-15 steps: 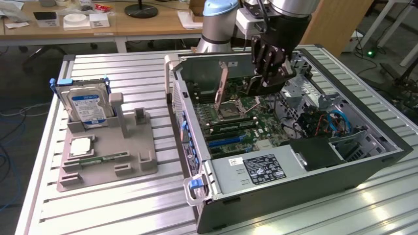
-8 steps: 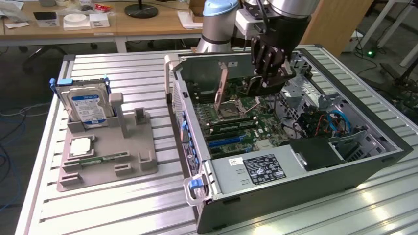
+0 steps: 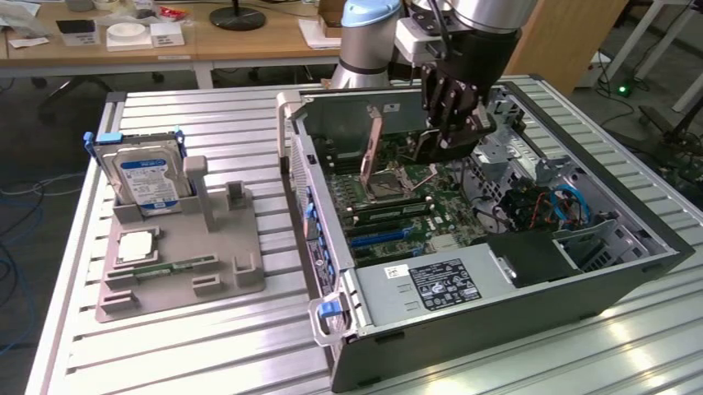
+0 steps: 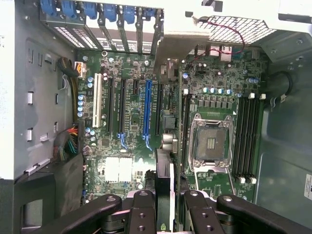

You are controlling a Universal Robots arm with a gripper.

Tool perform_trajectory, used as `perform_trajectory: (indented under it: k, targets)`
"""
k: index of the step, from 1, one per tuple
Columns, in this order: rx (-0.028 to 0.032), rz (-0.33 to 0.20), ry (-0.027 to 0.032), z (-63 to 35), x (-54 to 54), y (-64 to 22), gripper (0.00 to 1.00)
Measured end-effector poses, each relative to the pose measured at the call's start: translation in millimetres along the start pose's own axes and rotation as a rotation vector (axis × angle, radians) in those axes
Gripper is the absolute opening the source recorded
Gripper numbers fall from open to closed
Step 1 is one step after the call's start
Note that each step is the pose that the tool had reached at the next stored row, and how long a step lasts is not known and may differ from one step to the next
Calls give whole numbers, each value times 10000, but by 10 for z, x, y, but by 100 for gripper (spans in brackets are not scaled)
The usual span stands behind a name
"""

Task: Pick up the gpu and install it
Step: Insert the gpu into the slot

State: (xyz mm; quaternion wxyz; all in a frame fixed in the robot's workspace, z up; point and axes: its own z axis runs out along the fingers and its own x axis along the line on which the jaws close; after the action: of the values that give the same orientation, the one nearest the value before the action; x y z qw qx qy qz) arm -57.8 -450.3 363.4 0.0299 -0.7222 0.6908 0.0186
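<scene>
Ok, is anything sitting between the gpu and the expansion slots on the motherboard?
Nothing visible does. The gpu is held edge-on between the fingers above the motherboard, and the blue slot and the black slots beside it lie empty.

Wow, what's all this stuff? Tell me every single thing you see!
table: one, silvery, slatted, under everything
computer case: one, dark, open, exterior view's right
motherboard: one, green, inside the case
power supply: one, silvery with a black label, near end of the case
holder: one, grey, exterior view's left
hard drive: one, silver with a blue label, upright in the holder
processor chip: one, silvery, flat on the holder
memory stick: one, green, flat on the holder
gpu: one, dark, held edge-on above the motherboard
arm: one, silvery and blue, behind the case
tool: one, black, inside the case, gripping the gpu
</scene>
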Motion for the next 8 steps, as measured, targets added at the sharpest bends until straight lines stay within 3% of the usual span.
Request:
perform_trajectory:
  k: [8]
  targets:
    - [0,0,0,21,2,1,27]
